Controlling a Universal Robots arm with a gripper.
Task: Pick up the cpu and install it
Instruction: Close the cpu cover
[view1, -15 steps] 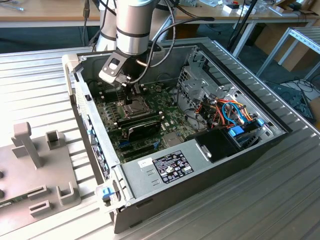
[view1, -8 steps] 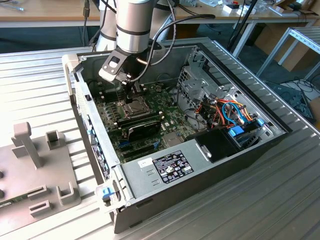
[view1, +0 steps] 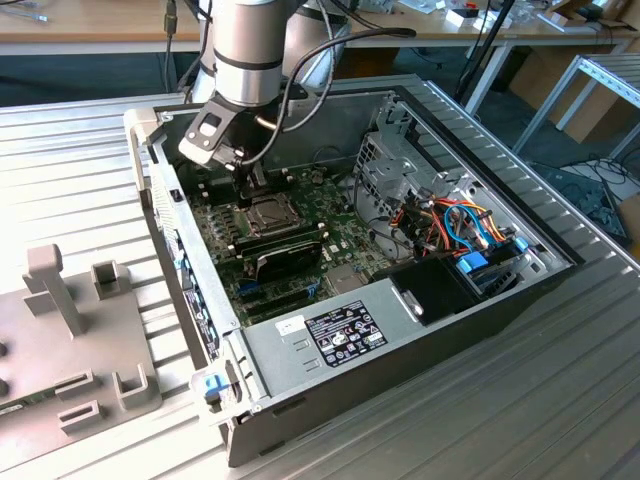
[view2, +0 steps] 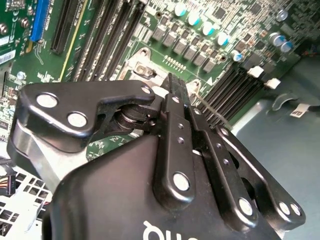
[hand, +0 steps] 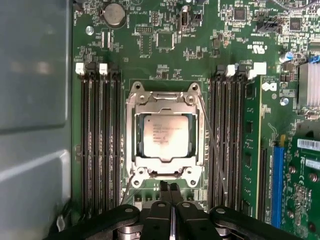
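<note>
cpu (hand: 166, 137) lies flat in the middle of its socket, dull silver top up, square to the metal socket frame (hand: 166, 172) that runs around all four of its sides; whether that frame is latched cannot be told; in the exterior view the cpu (view1: 270, 212) sits left of centre in the frame, on the green motherboard (view1: 345, 240) inside the open computer case (view1: 150, 170); gripper (hand: 170, 186) has its two fingers pressed flat together with nothing between them, tips over the edge of the socket frame, just beside the cpu and not touching it; in the second wrist view the gripper (view2: 176, 86) shows the same clenched fingers, black linkages folded in behind; in the exterior view the gripper (view1: 245, 190) hangs from the arm (view1: 245, 40) in the upper left of the frame, pointing down at the board next to the socket; memory slots (hand: 100, 150) run in banks on two opposite sides of the socket; black oblong module (view1: 285, 258) lies just below the socket in the exterior view; case stands on a ribbed metal table (view1: 80, 170).
</note>
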